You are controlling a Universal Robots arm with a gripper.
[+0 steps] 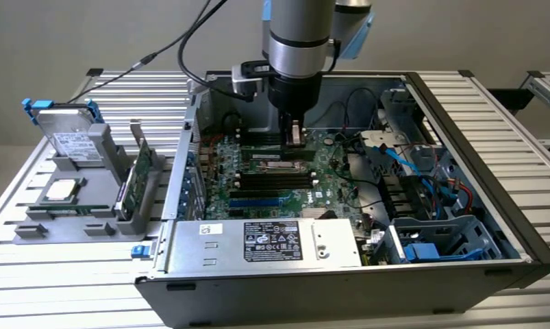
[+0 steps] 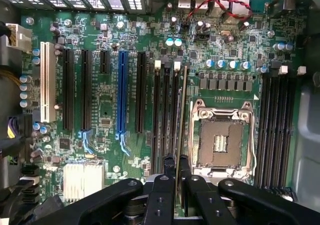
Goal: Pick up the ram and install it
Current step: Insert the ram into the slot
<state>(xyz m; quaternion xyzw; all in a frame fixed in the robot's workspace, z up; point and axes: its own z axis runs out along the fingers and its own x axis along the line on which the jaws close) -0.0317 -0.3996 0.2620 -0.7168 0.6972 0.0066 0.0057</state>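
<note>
Pincer (image 2: 176,164): fingers close together and clamped on the ram (image 2: 182,115), one finger on each face. The ram is seen edge-on in the wrist view, as a thin green strip running out from between the fingertips.

Position: the pincer hangs inside the open case (image 1: 494,226), directly above the motherboard (image 2: 110,100). The held ram runs parallel to the bank of black memory slots (image 2: 166,115) under the pincer. It sits over or just beside the slot nearest the CPU socket (image 2: 220,135). Whether its lower edge touches a slot cannot be told.

Surroundings: the socket lies just to one side of the ram, with its metal frame showing. To the other side of the pincer are the memory slots, and beyond them the blue slot (image 2: 121,95) among black expansion slots. A second bank of black slots (image 2: 277,125) lies past the socket.

The case rests on the counter (image 1: 531,137). Well apart from the pincer, outside the case, a grey holder (image 1: 74,226) carries other parts.
</note>
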